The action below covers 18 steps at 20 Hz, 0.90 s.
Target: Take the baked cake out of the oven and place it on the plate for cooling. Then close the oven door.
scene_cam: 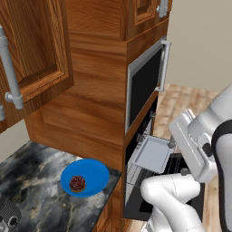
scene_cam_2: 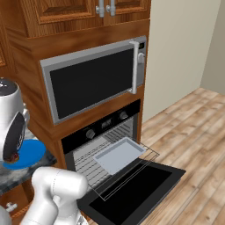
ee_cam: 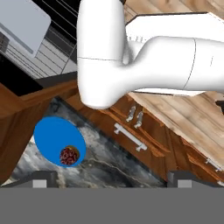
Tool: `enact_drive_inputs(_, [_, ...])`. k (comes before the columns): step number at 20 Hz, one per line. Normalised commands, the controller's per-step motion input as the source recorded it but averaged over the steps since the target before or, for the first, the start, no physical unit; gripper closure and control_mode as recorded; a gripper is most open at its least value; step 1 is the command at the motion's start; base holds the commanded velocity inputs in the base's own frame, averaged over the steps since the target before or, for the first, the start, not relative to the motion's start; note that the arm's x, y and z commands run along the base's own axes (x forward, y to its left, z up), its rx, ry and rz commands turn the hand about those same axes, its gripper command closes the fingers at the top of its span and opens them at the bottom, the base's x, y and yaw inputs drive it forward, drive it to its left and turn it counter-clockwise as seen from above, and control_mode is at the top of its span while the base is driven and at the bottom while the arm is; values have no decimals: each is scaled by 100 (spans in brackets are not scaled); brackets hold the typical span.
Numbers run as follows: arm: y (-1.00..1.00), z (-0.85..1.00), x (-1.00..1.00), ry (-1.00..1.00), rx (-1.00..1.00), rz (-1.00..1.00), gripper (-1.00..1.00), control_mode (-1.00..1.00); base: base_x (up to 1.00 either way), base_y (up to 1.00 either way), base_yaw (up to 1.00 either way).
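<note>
Kitchen: oven [scene_cam_2: 105, 132], microwave [scene_cam_2: 94, 81], wood cabinets [scene_cam: 31, 50].

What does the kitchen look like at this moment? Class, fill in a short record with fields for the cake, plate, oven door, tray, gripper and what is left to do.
cake: the baked cake lies on the plate, near its rim
plate: the blue plate sits on the dark marble counter beside the oven
oven door: the oven door hangs fully open and lies flat
tray: the grey tray rests on a pulled-out wire rack, with nothing on it
gripper: the gripper is open, holding nothing, away from the counter
left to do: close the oven door
</note>
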Motion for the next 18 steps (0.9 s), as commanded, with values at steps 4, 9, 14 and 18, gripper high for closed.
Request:
enact_drive_inputs(4, [-55, 14, -15, 1, 2, 0, -100, -100, 0, 0, 0])
enact_drive_inputs(9, [-52, 9, -6, 3, 2, 0, -100, -100, 0, 0, 0])
enact_drive_inputs(14, [-45, 0, 1, 5, 1, 0, -100, -100, 0, 0, 0])
enact_drive_inputs(18, [-35, -2, 9, 4, 0, -1, -100, -100, 0, 0, 0])
